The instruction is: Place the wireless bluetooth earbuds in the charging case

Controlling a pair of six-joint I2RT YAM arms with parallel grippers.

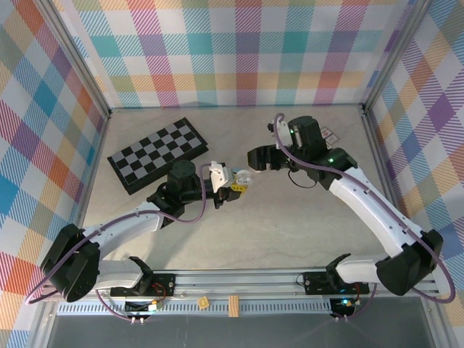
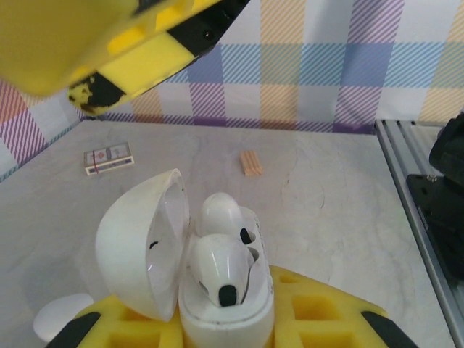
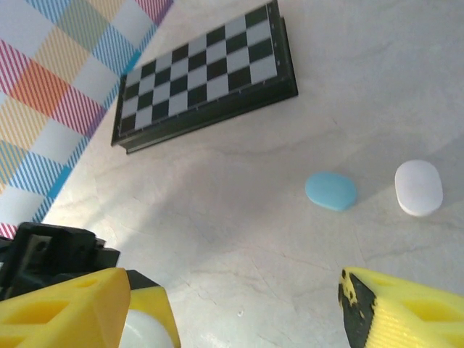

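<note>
My left claw (image 1: 220,183) is clamped on the charging case (image 2: 226,313) and holds it above the counter (image 2: 326,188). The lid (image 2: 141,243) is swung wide to one side. Both earbuds (image 2: 217,264) sit in the case's wells, one right behind the other. The one nearer my wrist seems to ride a little high, and I cannot tell whether it is fully down.

Just past the case my right claw (image 3: 246,297) is spread wide, with nothing between its yellow fingers (image 3: 65,308). One finger is almost against the case's white shell.

That closeness is my first worry. If the right claw pulls off at a slant, a finger could catch the lid or the shell and twist the case in my left grip. The shell is smooth and rounded, so I judge it would turn or slip easily.

My second worry is the high earbud. Pressing the lid down on it could jam the hinge or flick the earbud out onto the counter.

Beyond the case, on the counter, lie a blue case (image 3: 330,191) and a white case (image 3: 418,187), both closed. A loose earbud could roll among them. Farther again from the case is the chessboard (image 3: 203,72).
</note>
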